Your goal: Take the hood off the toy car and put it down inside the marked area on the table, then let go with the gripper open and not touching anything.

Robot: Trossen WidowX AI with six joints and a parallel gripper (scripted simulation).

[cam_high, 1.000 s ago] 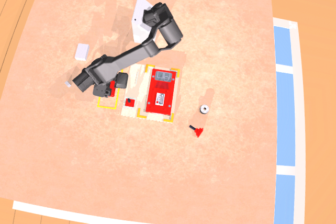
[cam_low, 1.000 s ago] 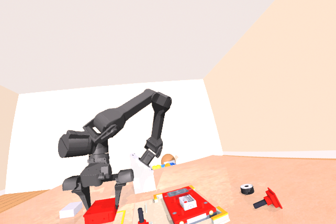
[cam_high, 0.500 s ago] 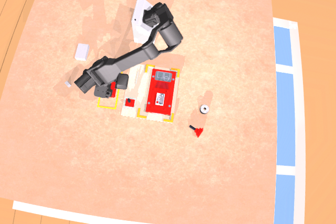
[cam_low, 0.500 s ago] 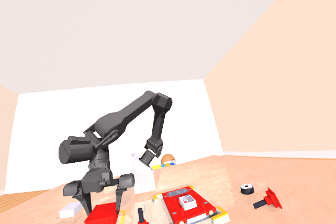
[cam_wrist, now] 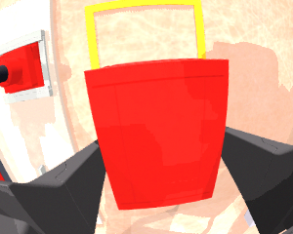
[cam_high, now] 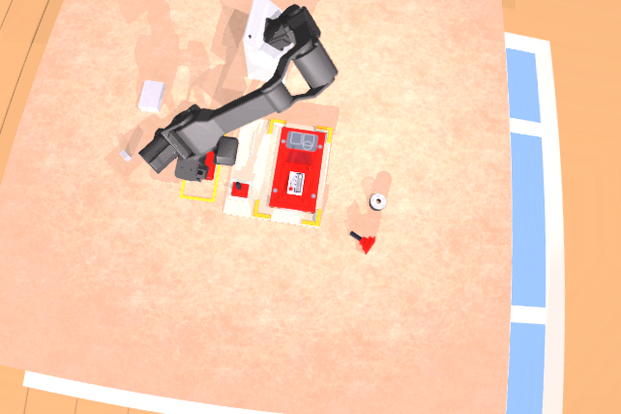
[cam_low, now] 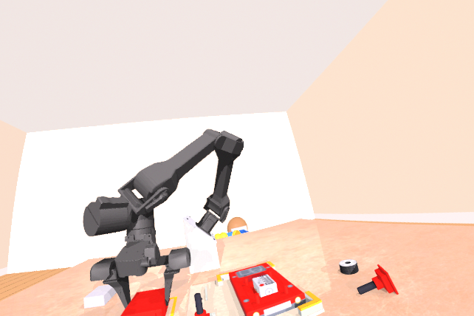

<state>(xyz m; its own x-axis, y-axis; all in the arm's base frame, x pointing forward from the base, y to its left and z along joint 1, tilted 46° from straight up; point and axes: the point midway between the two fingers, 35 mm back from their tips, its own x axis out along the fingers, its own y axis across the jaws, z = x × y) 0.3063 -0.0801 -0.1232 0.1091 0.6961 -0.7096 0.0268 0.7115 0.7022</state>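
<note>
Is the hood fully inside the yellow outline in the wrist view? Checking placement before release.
No; the red hood, clamped by the tool, hides all but the yellow outline's far end.

Overhead, low side, wrist downward views

— Any legible text, numbers or brands?
— None. The small white raised block on the red rectangular toy car body point(cam_high: 285, 168) carries dark marks and a red dot, too blurred to read.
</note>
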